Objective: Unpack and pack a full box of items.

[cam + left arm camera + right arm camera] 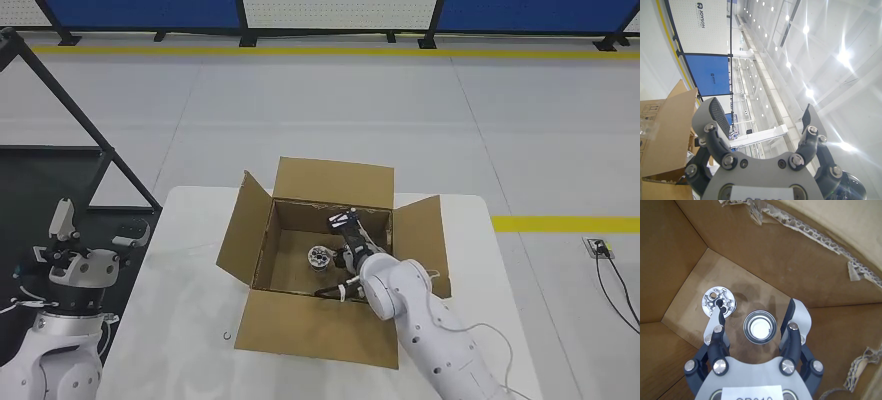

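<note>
An open cardboard box stands on the white table. On its floor lie a silver toothed metal disc and a metal ring with a white core. My right gripper is down inside the box, open, with the ring lying between its fingers, untouched. One fingertip overlaps the disc's centre. My left gripper stands open and holds nothing. It sits off the table's left edge and points upward.
The box's four flaps stand open; one flap rises beside my left gripper. Torn corrugated edges line the box's inner rim near my right gripper. Bare table lies left of the box. A dark frame stands beyond the table's left side.
</note>
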You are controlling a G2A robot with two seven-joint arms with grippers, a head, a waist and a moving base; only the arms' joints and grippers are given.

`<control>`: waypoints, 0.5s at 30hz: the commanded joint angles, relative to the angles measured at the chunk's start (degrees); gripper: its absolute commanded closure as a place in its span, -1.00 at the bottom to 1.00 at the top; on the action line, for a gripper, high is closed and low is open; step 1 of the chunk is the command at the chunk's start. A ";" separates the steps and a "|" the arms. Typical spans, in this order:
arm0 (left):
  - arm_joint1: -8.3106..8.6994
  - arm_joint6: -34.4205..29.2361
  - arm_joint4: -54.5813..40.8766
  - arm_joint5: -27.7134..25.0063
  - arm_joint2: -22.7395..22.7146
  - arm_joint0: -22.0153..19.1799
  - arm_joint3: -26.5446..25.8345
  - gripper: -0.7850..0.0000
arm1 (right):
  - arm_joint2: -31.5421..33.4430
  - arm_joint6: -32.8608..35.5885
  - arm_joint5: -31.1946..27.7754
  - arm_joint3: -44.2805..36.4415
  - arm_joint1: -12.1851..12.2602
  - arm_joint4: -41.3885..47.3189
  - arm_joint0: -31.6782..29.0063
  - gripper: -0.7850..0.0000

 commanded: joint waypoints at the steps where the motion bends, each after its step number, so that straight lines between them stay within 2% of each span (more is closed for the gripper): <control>1: 0.00 0.12 0.02 -0.09 -0.02 0.01 -0.01 -1.00 | 0.90 -0.73 -0.35 -2.86 0.23 0.02 -1.32 -0.67; 5: 0.02 0.02 0.08 -0.04 0.01 -0.11 0.00 -1.00 | 3.93 -2.68 -2.42 -12.42 1.16 0.14 -6.31 -0.81; 7: 0.03 -0.01 0.14 0.11 0.10 -0.27 -0.04 -1.00 | 5.67 -4.00 -3.66 -18.33 1.68 0.26 -9.55 -1.00; 11: 0.07 -0.34 0.28 0.39 0.36 -0.54 -0.21 -1.00 | 9.09 -8.80 -7.63 -29.18 2.59 2.44 -16.29 -1.00; 15: 0.13 -0.64 0.76 0.57 0.34 -0.44 -0.31 -1.00 | 11.00 -12.16 -12.08 -34.83 3.14 5.37 -20.69 -1.00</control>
